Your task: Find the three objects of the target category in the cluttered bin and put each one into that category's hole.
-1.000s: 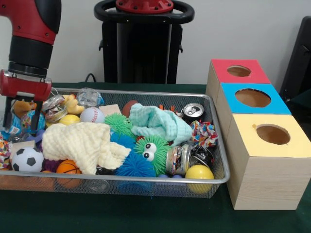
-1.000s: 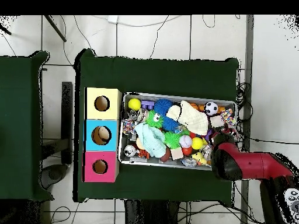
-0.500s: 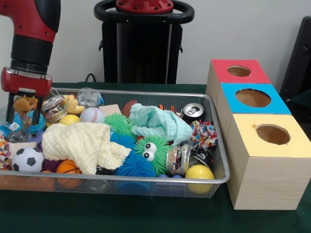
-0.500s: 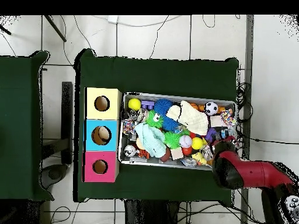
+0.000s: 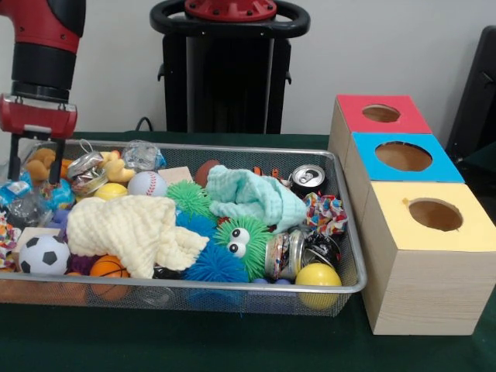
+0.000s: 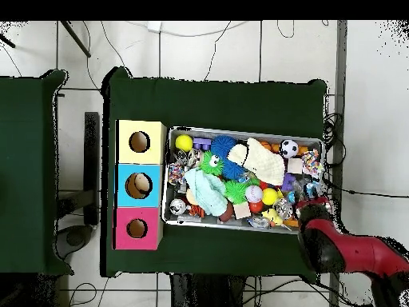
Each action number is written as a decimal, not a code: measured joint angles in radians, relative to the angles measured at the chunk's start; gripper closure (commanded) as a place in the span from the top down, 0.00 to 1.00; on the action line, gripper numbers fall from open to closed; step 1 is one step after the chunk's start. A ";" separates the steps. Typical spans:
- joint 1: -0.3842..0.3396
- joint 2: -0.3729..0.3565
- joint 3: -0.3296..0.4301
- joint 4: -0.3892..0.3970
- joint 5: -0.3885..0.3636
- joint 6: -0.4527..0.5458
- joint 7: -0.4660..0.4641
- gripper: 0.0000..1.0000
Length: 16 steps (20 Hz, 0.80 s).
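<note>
The wire mesh bin [image 5: 194, 285] is full of mixed things: a soccer ball [image 5: 43, 254], a basketball [image 5: 108, 267], a baseball [image 5: 146, 184], a yellow ball [image 5: 318, 275], a cream cloth [image 5: 132, 229], a mint cloth [image 5: 252, 198], a green fuzzy toy with eyes [image 5: 240, 236] and a can [image 5: 308, 178]. My gripper [image 5: 36, 180] hangs over the bin's left end in the front view, its jaws apart. A brown plush toy [image 5: 39, 161] sits between them. In the overhead view the red arm [image 6: 335, 248] hides the gripper at the bin's [image 6: 240, 130] right end.
Three wooden boxes with round holes stand in a row beside the bin: red top [image 5: 353, 116], blue top [image 5: 364, 155], yellow top [image 5: 395, 225]. The overhead view shows them left of the bin [image 6: 140, 184]. The black pedestal [image 5: 229, 70] stands behind the bin.
The gripper has moved level above the bin's left end, its jaws the same width apart. The brown plush toy now shows more fully between them. In the overhead view the arm has drawn back.
</note>
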 measured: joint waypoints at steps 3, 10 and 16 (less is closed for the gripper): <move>-0.054 -0.010 0.036 0.019 0.000 0.012 0.000 1.00; -0.087 -0.015 0.065 0.022 -0.013 0.030 0.000 1.00; -0.046 -0.016 0.055 0.021 -0.044 0.034 0.000 1.00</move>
